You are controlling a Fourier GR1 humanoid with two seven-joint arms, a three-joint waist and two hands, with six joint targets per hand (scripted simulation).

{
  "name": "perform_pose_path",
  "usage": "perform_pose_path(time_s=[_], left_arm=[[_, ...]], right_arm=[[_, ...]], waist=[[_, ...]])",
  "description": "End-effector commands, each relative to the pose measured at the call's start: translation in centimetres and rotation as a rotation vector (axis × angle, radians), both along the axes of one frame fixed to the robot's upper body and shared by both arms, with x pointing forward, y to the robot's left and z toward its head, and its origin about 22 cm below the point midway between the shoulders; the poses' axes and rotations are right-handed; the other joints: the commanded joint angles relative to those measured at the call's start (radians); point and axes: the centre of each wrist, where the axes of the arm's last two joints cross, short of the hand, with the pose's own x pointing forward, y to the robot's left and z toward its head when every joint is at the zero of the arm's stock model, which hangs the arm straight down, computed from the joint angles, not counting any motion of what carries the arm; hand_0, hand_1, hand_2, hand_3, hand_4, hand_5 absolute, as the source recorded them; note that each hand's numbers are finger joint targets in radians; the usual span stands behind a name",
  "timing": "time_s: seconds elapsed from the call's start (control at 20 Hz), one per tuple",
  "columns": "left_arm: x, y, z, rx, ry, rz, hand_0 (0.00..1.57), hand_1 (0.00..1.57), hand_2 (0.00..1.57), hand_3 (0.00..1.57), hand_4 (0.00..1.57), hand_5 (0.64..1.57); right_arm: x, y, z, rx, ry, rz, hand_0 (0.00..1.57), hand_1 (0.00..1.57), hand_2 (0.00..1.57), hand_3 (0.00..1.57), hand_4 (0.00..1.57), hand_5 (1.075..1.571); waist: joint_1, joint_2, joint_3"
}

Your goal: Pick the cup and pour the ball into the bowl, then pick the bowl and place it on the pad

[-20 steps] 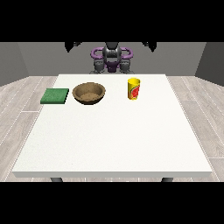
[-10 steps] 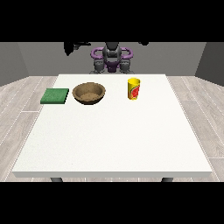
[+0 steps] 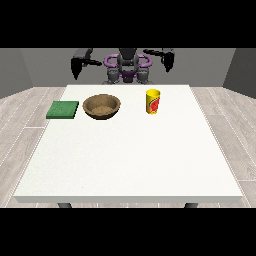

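Desk set for pouring: cup, bowl, pad; nothing grasped.

Yellow cup (image 3: 153, 101) upright, far right of centre on the white desk (image 3: 130, 160); ball not visible inside. Brown bowl (image 3: 102, 106) left of it, apparently empty; green pad (image 3: 63, 109) further left. Robot hand at the view's right (image 3: 167, 61) and robot hand at the view's left (image 3: 76, 67) raised beyond the far edge, holding nothing; finger spread cannot be told. Advice: approach the cup from the side, keep it upright until over the bowl.
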Motion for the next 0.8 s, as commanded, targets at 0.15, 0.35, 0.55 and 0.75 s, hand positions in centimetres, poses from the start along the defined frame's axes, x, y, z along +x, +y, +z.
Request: perform_pose_path(time_s=[0.15, 0.35, 0.55, 0.75], left_arm=[[3.5, 2.8, -1.4, 0.077, -0.036, 0.048, 0.00, 0.00, 0.00, 0.00, 0.00, 1.255], [4.9, 2.4, -3.9, 0.057, 0.021, 0.051, 0.00, 0.00, 0.00, 0.00, 0.00, 1.245], [5.9, 0.3, -3.7, 0.074, -0.052, 0.067, 0.00, 0.00, 0.00, 0.00, 0.00, 1.236], [5.7, 1.5, -7.7, 0.071, -0.034, 0.120, 0.00, 0.00, 0.00, 0.00, 0.00, 1.232]], right_arm=[[2.2, -2.8, 0.9, -0.035, -0.062, 0.001, 0.00, 0.00, 0.00, 0.00, 0.00, 1.560], [2.5, -3.0, -0.6, -0.038, -0.023, 0.001, 0.00, 0.00, 0.00, 0.00, 0.00, 1.561], [3.7, -5.5, -1.0, -0.005, -0.076, -0.015, 0.00, 0.00, 0.00, 0.00, 0.00, 1.562], [2.7, -5.7, -1.7, -0.019, -0.048, 0.016, 0.00, 0.00, 0.00, 0.00, 0.00, 1.564]], waist=[[-0.026, 0.075, -0.0001], [-0.036, 0.039, -0.0002], [-0.027, 0.093, 0.0001], [-0.063, 0.083, -0.0002]])
